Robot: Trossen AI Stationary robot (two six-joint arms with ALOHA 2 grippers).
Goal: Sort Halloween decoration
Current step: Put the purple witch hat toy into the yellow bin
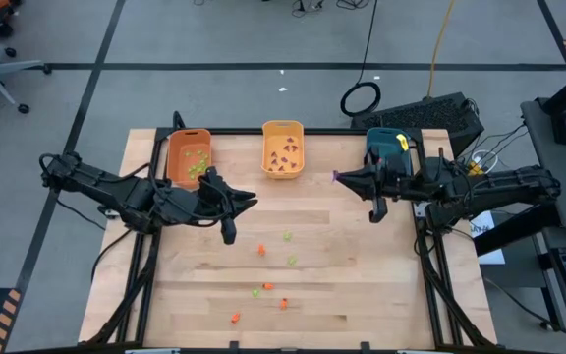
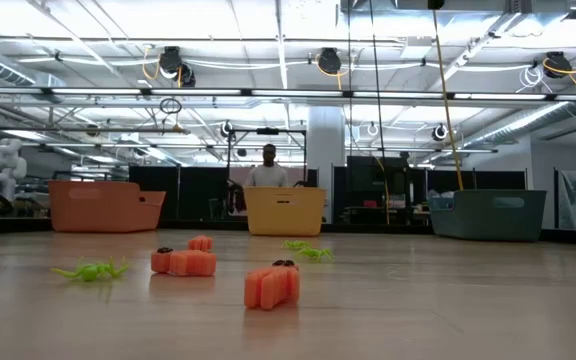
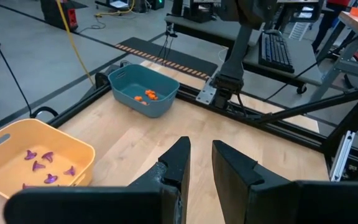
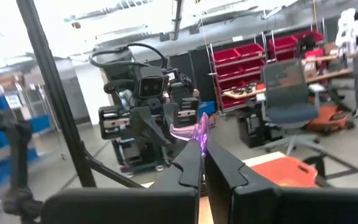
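Right end effector (image 4: pixel 202 163) clamped on a purple trinket (image 4: pixel 194 132) — long axis pointing out past the fingertips, just short of the teal bin (image 1: pixel 389 149). Left end effector (image 3: pixel 199 163) slightly parted, holding nothing, near the orange bin (image 1: pixel 187 157) — orange and green trinkets (image 1: pixel 260 250) loose on the surface (image 1: pixel 362 285).

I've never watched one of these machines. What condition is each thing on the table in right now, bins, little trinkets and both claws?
Orange plastic bin: upright, holds light green trinkets.
Yellow plastic bin: upright, holds purple trinkets.
Teal plastic bin: upright, holds orange trinkets.
Loose orange and green trinkets: scattered on the wooden table, unsorted.
Left gripper: slightly open, empty.
Right gripper: shut on a purple trinket, raised.
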